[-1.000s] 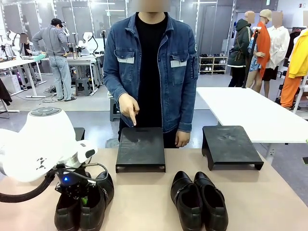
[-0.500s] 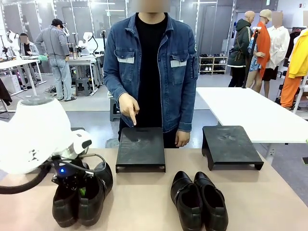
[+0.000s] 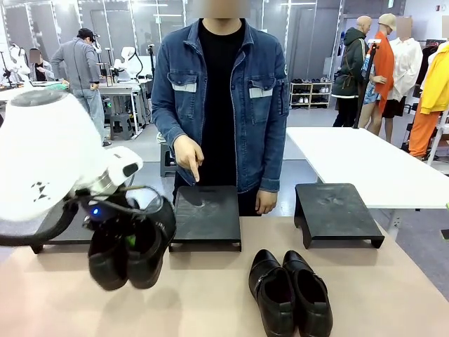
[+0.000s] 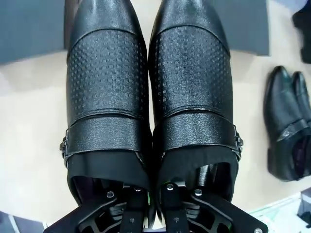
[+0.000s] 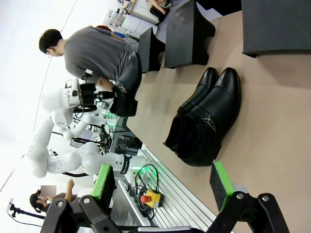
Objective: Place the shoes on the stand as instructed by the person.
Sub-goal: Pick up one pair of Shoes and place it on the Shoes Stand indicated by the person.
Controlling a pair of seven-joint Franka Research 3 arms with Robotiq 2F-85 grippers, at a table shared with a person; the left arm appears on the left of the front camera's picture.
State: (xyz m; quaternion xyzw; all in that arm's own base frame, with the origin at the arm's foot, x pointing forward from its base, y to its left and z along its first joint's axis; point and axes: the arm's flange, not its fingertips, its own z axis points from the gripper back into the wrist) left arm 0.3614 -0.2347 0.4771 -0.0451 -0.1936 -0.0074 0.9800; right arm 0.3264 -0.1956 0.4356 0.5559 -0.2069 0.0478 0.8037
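Observation:
My left gripper [image 3: 125, 242] is shut on the adjoining inner walls of one pair of glossy black shoes [image 3: 131, 251] and holds them in the air above the table's left side. In the left wrist view its fingers [image 4: 170, 213] reach down inside the two shoes [image 4: 150, 92], whose toes point away. The other pair [image 3: 290, 293] lies on the table at the front right. The person [image 3: 217, 98] in a denim jacket points a finger [image 3: 193, 175] down at the middle black stand [image 3: 205, 214]. My right gripper [image 5: 163, 187] is open, well back from the lying pair [image 5: 204, 119].
Three low black stands line the table's far edge: a left one [image 3: 64, 230] partly behind my arm, the middle one, and a right one [image 3: 337, 210]. A white table [image 3: 365, 161] stands behind on the right. Bare tabletop [image 3: 210, 295] lies between the two pairs.
My left arm has lifted its pair of shoes off the table and carried it up and slightly away from the front edge. The person's pointing hand and the other pair have stayed put.

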